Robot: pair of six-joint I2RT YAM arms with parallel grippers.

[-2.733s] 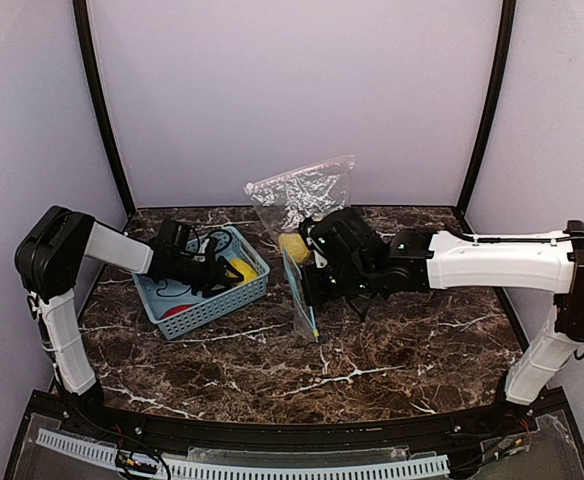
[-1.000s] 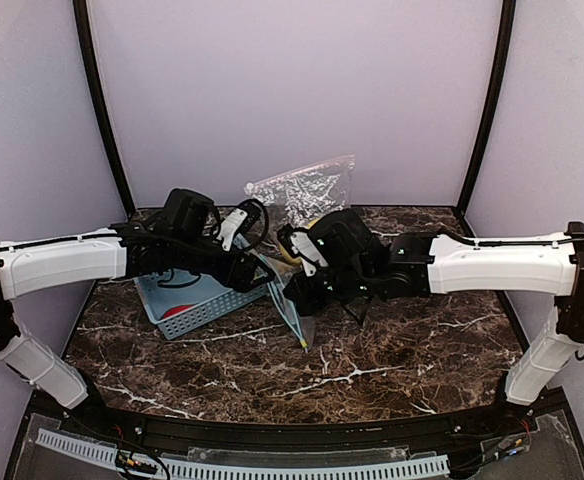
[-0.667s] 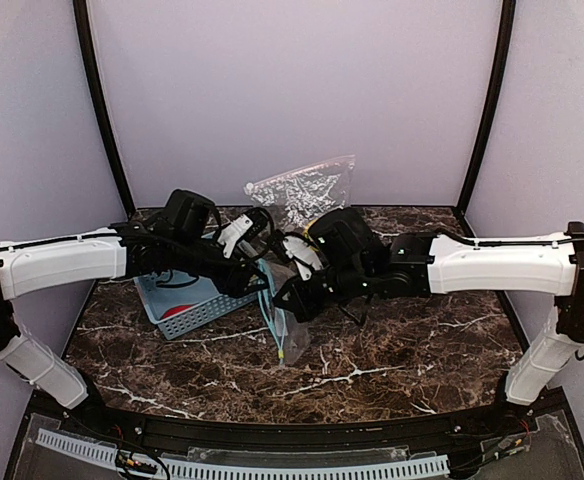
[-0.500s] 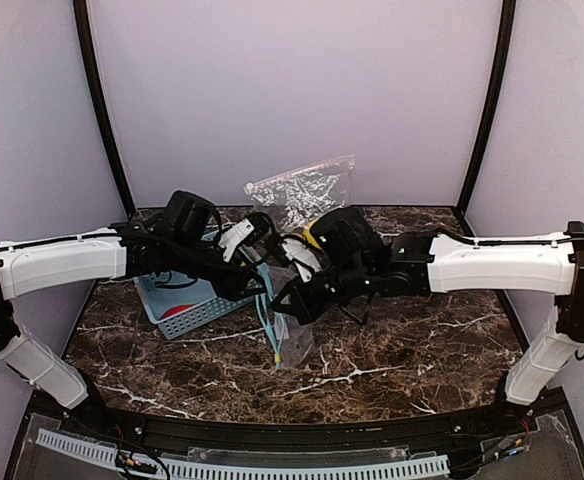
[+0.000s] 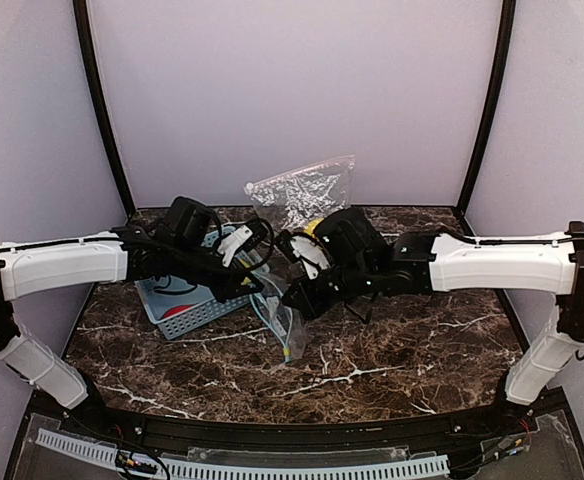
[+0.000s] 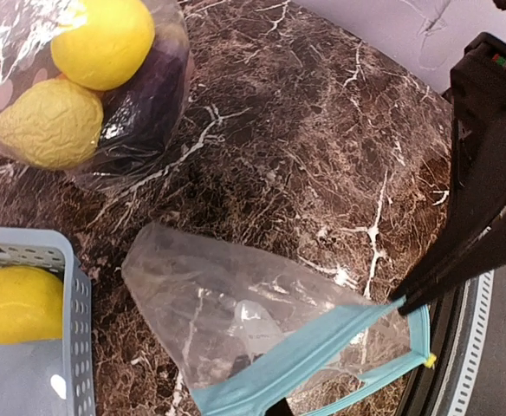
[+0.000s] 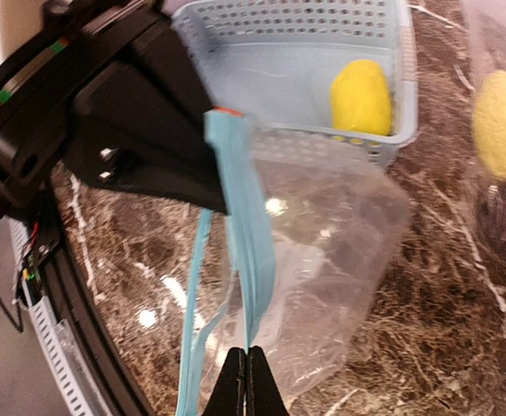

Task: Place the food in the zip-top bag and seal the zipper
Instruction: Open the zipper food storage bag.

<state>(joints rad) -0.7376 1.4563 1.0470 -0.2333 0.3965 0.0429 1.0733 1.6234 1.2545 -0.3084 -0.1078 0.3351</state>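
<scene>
The two arms are meeting over the middle of the table [image 6: 340, 121], and between them the zip-top bag [image 6: 236, 321] is hanging by its top, with its body resting on the marble. The right gripper [image 7: 246, 381] is pressing its fingers together on one end of the blue zipper strip [image 7: 246, 225], and the left gripper [image 5: 244, 272] is pinching the other end. I am thinking they are holding it this way to pull the strip straight. One thin lip is drooping loose beside it, so the mouth is looking partly open, and the bag itself is looking empty. The food is not inside it yet. One lemon [image 7: 361, 95] is lying in the light-blue basket [image 7: 383, 143], together with a red piece [image 5: 177, 311] that is showing only from above. Two more lemons [image 6: 101, 35] and an eggplant [image 6: 153, 87] are sitting in a second clear bag [image 6: 10, 35] on the table nearby. Since both grippers are busy with the strip, neither is free to fetch food. The basket is standing just beside the bag, and the left arm is reaching across it.
</scene>
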